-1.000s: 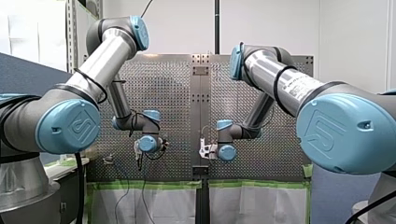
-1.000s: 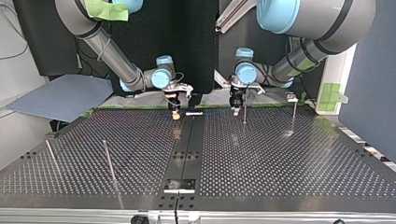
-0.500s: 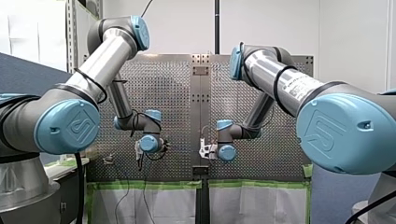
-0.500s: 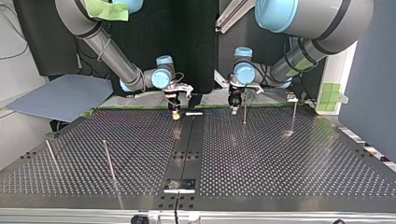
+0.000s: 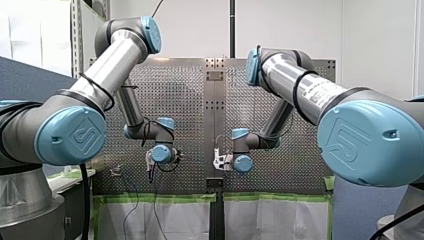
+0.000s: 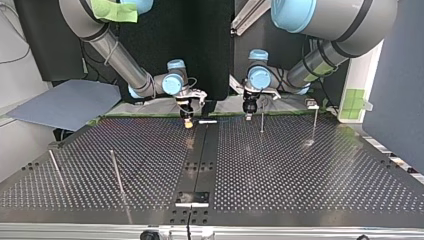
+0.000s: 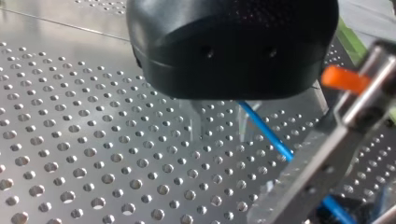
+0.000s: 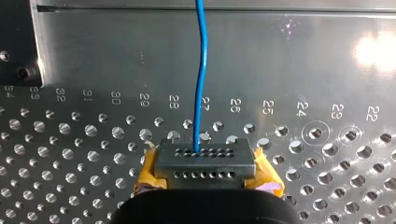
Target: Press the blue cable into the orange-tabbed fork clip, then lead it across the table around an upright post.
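Note:
In the right wrist view my right gripper [image 8: 205, 163], with yellow pads, is shut on a grey perforated block. The blue cable [image 8: 201, 70] leaves this block and runs straight ahead over the table. In the top view this gripper [image 6: 187, 120] hangs at the far edge, left of the middle strip. My left gripper [image 6: 248, 114] hangs right of the strip, beside a thin upright post [image 6: 261, 122]. In the left wrist view its metal fingers [image 7: 196, 123] stand apart, so the gripper is open, and the blue cable [image 7: 268, 135] passes by one finger. The cable runs on to the metal fork clip [image 7: 327, 149] with the orange tab [image 7: 343, 79].
More upright posts stand at the top view's right [image 6: 315, 125] and at its near left [image 6: 116, 172] [image 6: 55, 167]. A small white piece [image 6: 207, 121] lies on the dark middle strip. Green tape [image 5: 165, 198] lines the table's edge by the arms.
My left gripper has shifted a little toward the middle strip, leftward in the top view. My right arm has stayed still.

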Robot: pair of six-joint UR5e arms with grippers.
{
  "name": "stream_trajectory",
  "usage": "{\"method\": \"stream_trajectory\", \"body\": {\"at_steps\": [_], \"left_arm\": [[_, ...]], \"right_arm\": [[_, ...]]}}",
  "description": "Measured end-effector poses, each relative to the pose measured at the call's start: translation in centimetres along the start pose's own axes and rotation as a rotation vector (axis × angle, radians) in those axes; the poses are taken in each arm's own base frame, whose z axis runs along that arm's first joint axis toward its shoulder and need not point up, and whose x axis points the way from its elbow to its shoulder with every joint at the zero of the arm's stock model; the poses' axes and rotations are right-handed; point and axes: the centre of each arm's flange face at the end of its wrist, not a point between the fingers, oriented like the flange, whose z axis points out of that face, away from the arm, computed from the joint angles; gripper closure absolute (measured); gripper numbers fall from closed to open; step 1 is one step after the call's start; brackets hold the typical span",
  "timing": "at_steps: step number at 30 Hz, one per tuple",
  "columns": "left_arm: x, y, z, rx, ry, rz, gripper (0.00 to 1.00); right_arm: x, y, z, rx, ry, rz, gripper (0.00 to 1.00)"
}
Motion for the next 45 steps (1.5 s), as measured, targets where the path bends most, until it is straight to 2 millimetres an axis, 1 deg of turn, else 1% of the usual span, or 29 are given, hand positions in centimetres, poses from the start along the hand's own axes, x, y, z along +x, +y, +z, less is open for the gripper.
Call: {"method": "stream_trajectory", "body": {"at_steps": [1,18,24,27,31,36,45], "left_arm": [[0.0,0.0,0.0,0.000,0.000,0.001,1.00],[0.3,1.1,-0.5,-0.109,0.031,0.063,1.00],[0.2,0.7,-0.5,-0.083,0.030,0.070,1.00],[-0.1,0.4,-0.3,-0.070,0.032,0.083,1.00],[-1.2,-0.2,-0.5,-0.058,0.035,0.112,1.00],[-2.9,-1.1,-1.1,-0.048,0.037,0.126,1.00],[-6.5,-3.1,-2.8,-0.022,0.037,0.126,1.00]], "right_arm": [[0.0,0.0,0.0,0.000,0.000,0.000,1.00],[0.0,0.0,0.0,0.001,-0.001,0.000,1.00],[0.0,-0.2,-0.1,0.002,-0.001,-0.003,1.00],[0.5,-0.1,0.0,-0.003,0.003,-0.016,1.00],[2.1,0.0,-0.1,-0.014,0.006,-0.030,1.00],[5.2,-0.2,-0.4,-0.018,0.008,-0.035,1.00],[10.4,-1.1,-1.5,-0.009,0.005,-0.044,1.00]]}}
